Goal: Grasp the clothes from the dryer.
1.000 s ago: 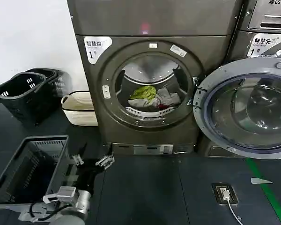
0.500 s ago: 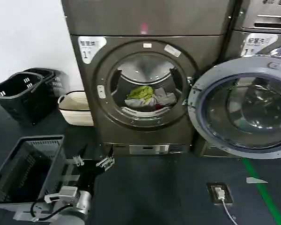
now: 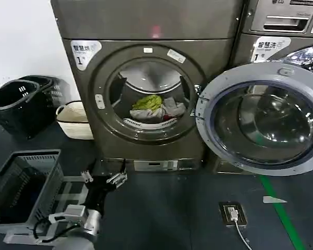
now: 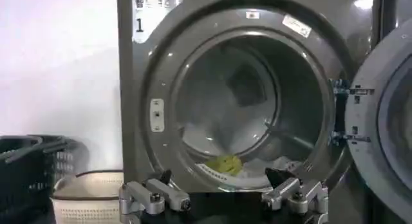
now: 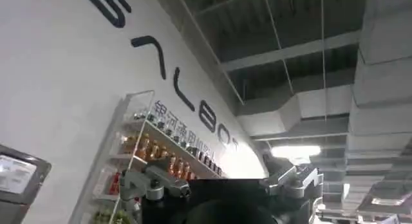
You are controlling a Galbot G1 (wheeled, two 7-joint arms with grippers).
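The left tool [image 3: 103,178] hangs low before the dryer [image 3: 146,99], fingers apart and empty, well short of the porthole. The clothes [image 3: 155,108] lie at the drum's front lip. It should rise level with the opening, go in straight, and close on the yellow-green top. The right tool [image 5: 222,183], fingers apart, points at the ceiling.
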